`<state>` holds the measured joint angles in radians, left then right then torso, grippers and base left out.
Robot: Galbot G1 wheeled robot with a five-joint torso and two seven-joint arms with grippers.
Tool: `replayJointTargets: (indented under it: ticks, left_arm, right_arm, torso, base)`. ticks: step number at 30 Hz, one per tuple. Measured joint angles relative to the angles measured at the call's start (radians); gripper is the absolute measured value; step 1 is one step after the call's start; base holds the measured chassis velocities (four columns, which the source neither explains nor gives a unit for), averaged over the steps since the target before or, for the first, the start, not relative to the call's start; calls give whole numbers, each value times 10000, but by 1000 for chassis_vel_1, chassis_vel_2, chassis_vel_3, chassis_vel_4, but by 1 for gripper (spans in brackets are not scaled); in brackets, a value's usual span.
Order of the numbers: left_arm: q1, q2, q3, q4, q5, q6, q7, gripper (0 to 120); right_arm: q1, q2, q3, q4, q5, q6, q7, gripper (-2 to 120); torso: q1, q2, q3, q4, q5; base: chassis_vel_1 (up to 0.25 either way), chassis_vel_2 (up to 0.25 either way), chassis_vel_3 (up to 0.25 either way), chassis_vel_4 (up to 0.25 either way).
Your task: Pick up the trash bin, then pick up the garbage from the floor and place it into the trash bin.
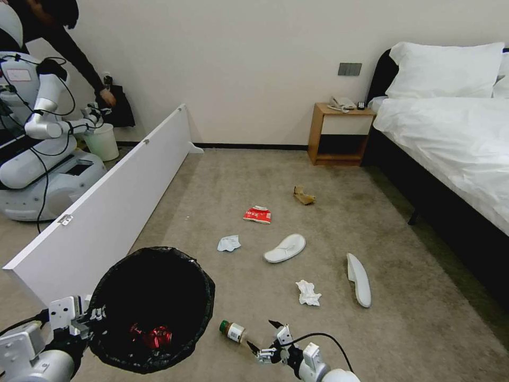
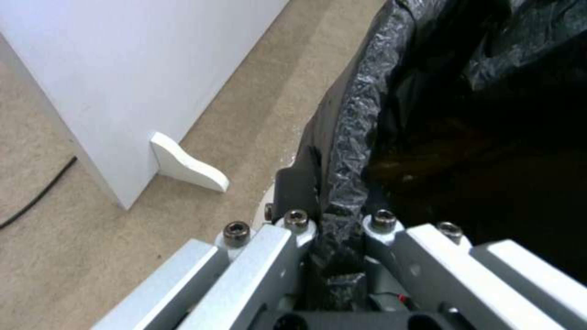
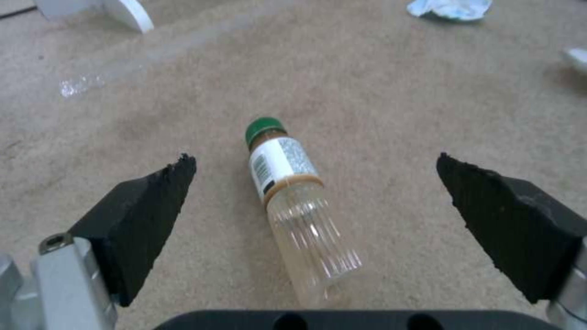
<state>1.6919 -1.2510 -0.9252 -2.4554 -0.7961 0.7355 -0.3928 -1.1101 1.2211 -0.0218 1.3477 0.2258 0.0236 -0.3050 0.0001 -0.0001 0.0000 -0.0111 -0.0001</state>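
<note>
Carpet [image 1: 328,175] stretches beside a bed, strewn with two slippers [image 1: 285,248], tissues [image 1: 308,293], a red packet [image 1: 257,214] and a paper bag [image 1: 304,196]. The left gripper [image 2: 342,229] pinches the bag-lined rim of the trash bin [image 1: 154,307], a crushed red can [image 1: 154,335] inside. The right gripper [image 3: 315,215] hovers, jaws spread wide, over a green-capped bottle [image 3: 293,201] lying on the floor.
</note>
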Motion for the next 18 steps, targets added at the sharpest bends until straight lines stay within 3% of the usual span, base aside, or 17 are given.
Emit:
replayJointTargets:
  ticks: [18]
  left_arm:
    - [-135, 95, -66, 67, -56, -1, 22, 2]
  right_arm:
    - [920, 608, -950, -1864, 529, -520, 30, 100]
  torso:
    - [0, 0, 0, -1, 0]
  base:
    - [0, 0, 0, 0]
